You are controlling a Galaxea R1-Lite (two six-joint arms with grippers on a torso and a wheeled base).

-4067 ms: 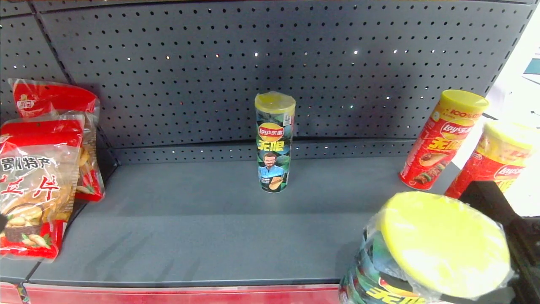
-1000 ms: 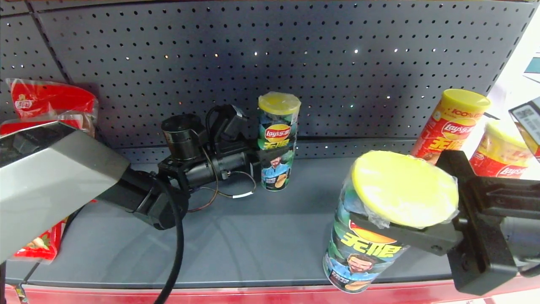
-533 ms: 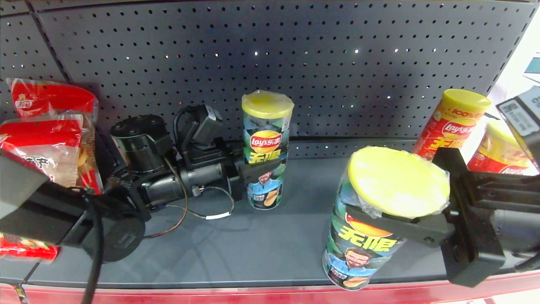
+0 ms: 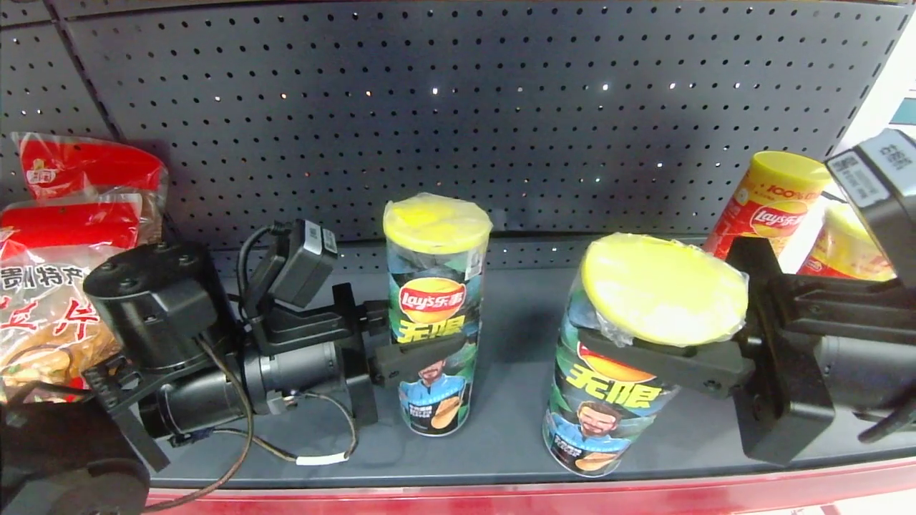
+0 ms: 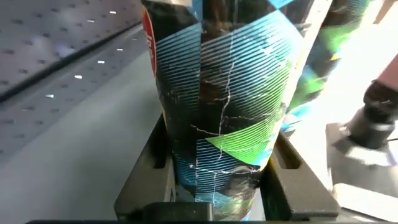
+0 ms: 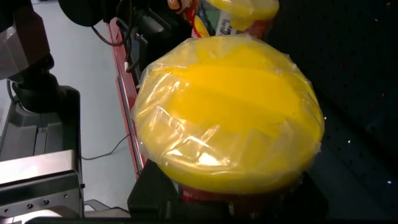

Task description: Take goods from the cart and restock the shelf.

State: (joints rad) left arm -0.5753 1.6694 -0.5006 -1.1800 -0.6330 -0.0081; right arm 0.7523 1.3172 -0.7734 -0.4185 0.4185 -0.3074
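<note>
A green chip can (image 4: 433, 315) with a yellow lid stands upright near the shelf's (image 4: 515, 315) front, left of centre. My left gripper (image 4: 429, 352) is shut on its middle from the left; in the left wrist view the fingers (image 5: 149, 180) flank the can (image 5: 230, 93). A second green chip can (image 4: 630, 357), slightly tilted, is at the shelf's front edge on the right. My right gripper (image 4: 662, 365) is shut on it just under the yellow lid (image 6: 230, 112). Whether either can's base touches the shelf is unclear.
Two red chip cans (image 4: 776, 204) stand at the shelf's far right. Bagged snacks (image 4: 57, 236) lean at the far left. A perforated back panel (image 4: 458, 107) closes the rear. A red strip (image 4: 501, 493) marks the front edge. Bare shelf lies between and behind the green cans.
My left gripper has pulled its green can leftward and toward the front edge. The right gripper has carried its can slightly farther in over the shelf.
</note>
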